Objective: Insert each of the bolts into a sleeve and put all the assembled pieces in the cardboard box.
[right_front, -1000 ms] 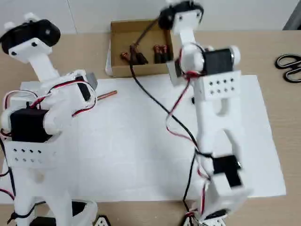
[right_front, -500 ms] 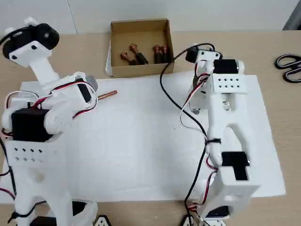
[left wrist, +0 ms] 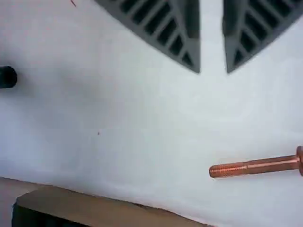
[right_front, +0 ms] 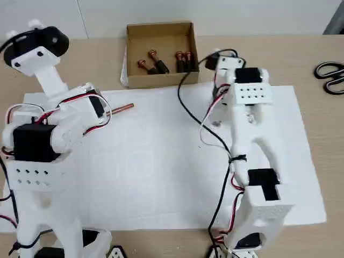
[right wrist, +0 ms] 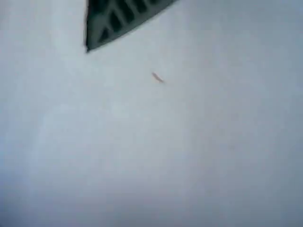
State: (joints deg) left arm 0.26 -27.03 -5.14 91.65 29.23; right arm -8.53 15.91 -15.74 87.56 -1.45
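A copper bolt (right_front: pixel 122 109) (left wrist: pixel 255 166) lies on the white sheet (right_front: pixel 161 161), just right of my left gripper (right_front: pixel 102 102) (left wrist: pixel 211 66). That gripper is open, hangs low over the sheet, and holds nothing. A black sleeve end (left wrist: pixel 5 77) shows farther off on the sheet. The cardboard box (right_front: pixel 159 29) at the back holds several bolts in black sleeves (right_front: pixel 156 63). My right gripper (right_front: pixel 217 115) sits under its arm, close above the sheet's far right part, in front of the box's right corner.
Black scissors (right_front: pixel 330 75) lie on the wooden table at the far right. Loose black and red cables (right_front: pixel 188 115) trail across the sheet from the right arm. The sheet's middle and front are bare.
The right arm has drawn back from above the box's right side and come down over the sheet. The left arm and the bolt have not moved.
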